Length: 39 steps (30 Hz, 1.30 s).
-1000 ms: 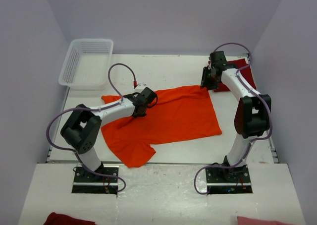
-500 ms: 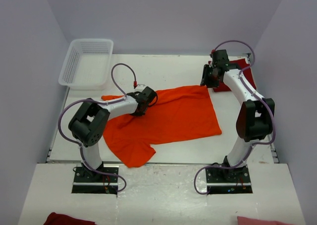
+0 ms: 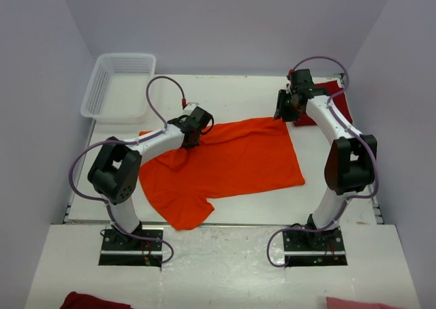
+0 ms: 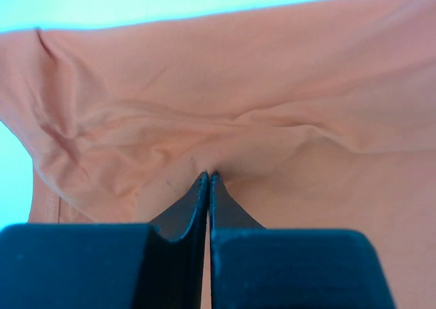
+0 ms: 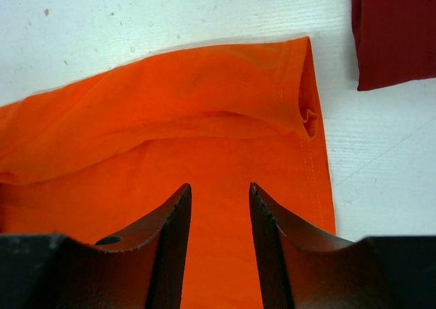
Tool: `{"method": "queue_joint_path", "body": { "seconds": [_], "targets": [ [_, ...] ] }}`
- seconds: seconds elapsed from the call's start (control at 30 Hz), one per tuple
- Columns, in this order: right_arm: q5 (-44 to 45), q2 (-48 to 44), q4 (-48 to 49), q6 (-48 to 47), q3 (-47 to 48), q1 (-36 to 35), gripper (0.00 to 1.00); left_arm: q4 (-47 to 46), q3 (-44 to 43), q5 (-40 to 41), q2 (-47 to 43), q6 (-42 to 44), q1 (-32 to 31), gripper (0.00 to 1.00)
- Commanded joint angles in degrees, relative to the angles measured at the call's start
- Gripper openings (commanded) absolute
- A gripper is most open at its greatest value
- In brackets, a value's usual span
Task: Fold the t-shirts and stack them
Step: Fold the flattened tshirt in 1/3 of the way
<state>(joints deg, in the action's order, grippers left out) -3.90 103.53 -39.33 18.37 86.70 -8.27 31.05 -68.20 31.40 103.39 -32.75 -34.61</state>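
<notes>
**Preparing the fold.** The orange shirt lies spread on the bench, with one sleeve toward the near edge. The left fingers are pressed together on a small pinch of its cloth near the far left edge, and wrinkles radiate from the tips. The right fingers stand apart above the far right corner, where the hem is doubled over, and they grip nothing. The red shirt lies folded just beside that corner, not touching it. A basket stands at the far left, close beside the orange shirt.

For a clean fold, both far corners probably need holding before any lift. The right fingers should come down astride the corner hem and close on both layers, clear of the red shirt. The left pinch looks shallow, so a slow lift is advisable lest the cloth slip. Raising both holds level and together, then carrying the far edge toward the near one, should keep the fold line straight and the sleeve from bunching.
</notes>
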Motion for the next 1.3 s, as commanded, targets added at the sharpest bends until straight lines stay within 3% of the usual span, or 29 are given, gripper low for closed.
{"method": "queue_joint_path", "body": {
  "seconds": [0.0, 0.17, 0.37, 0.43, 0.47, 0.53, 0.67, 0.8, 0.87, 0.93, 1.1, 1.27],
  "targets": [
    [-0.23, -0.61, 0.92, -0.62, 0.93, -1.04, 0.41, -1.51, -4.65, -0.28, -5.22, 2.86, 0.77, 0.0],
    [0.21, -0.43, 0.22, -0.62, 1.72, -1.92, 0.41, -1.69, -9.47, -3.8, -3.74, 4.62, 4.11, 0.0],
    [0.91, -0.17, -0.48, -0.88, 2.42, -4.56, 0.41, -1.08, -16.15, -5.47, 1.89, 6.56, 10.26, 0.14],
    [1.0, 0.1, -0.83, -0.97, 2.86, -6.13, 0.41, 0.05, -18.35, -4.77, 3.99, 6.82, 12.28, 0.25],
    [0.91, 0.18, -0.75, -1.06, 2.95, -6.58, 0.41, 0.33, -18.89, -4.07, 4.53, 6.91, 12.63, 0.41],
    [1.18, 0.62, -0.66, -0.97, 2.95, -7.72, 0.41, 1.9, -20.38, -1.79, 5.76, 7.44, 13.08, 0.6],
    [1.18, 1.68, -0.48, -0.88, 3.91, -9.57, 0.41, 1.65, -17.15, -4.48, 3.05, 5.78, 12.99, 0.61],
    [-0.31, 2.56, -0.05, -0.35, 4.71, -10.97, 0.41, -2.56, -7.84, -9.41, -6.24, 4.98, 11.5, 0.57],
    [-0.84, 2.47, 0.22, -0.18, 4.62, -11.15, 0.41, -2.75, -3.61, -10.65, -8.9, 4.72, 9.75, 0.37],
    [-1.2, 2.21, 0.75, -0.09, 4.27, -11.15, 0.41, -2.31, -0.01, -11.09, -12.42, 4.19, 7.56, 0.27],
    [-1.81, 1.86, 1.97, 0.26, 2.78, -11.33, 0.41, -1.25, 5.88, -9.69, -18.48, 1.29, 2.8, 0.37],
    [-1.37, 0.37, 3.03, 0.18, 0.24, -11.33, 0.41, -2.22, 10.19, -9.95, -17.53, -0.73, 0.25, 0.43]
  ]
}}
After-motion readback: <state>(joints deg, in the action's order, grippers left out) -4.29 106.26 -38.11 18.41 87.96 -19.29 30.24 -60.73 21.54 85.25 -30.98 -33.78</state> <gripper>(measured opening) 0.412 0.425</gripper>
